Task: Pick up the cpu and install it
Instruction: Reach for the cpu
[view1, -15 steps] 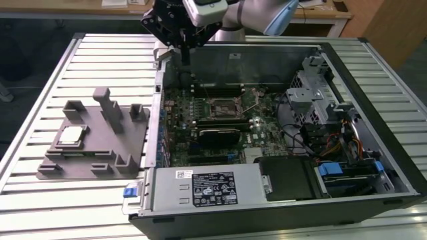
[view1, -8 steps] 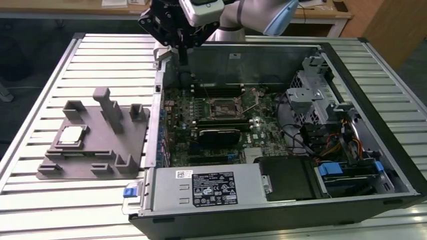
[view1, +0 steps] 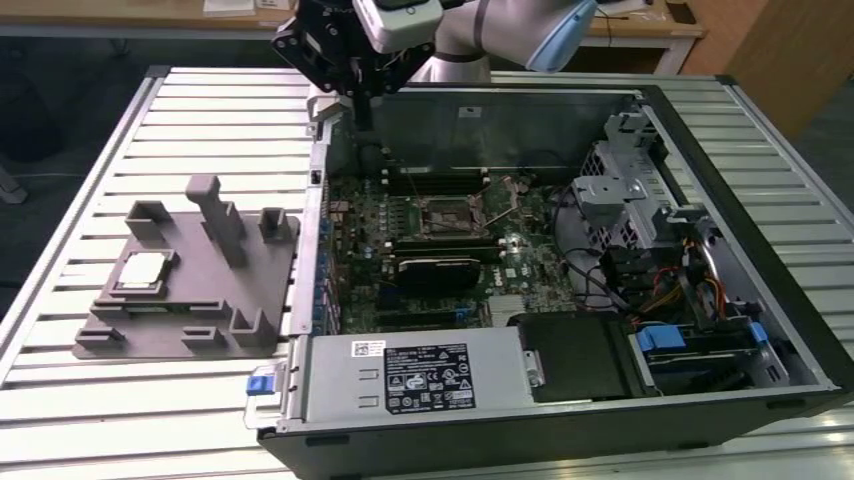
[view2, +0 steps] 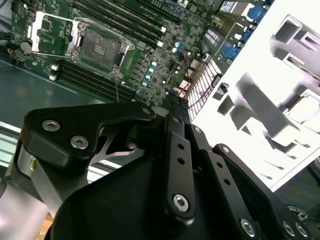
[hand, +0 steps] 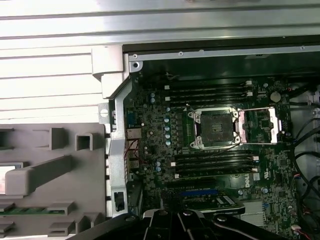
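The cpu (view1: 143, 272) lies flat on the grey tray (view1: 160, 337) at the exterior view's left, well apart from the empty, pressed-together gripper (view1: 362, 112) at top centre; light, stiff, slick and likely fragile, it suits pinching by opposite edges.

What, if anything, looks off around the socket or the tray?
Nothing stands out. The cpu lies flat in its recess on the grey tray. The socket is open and empty, its cover plate swung aside. The gripper hangs above the motherboard.
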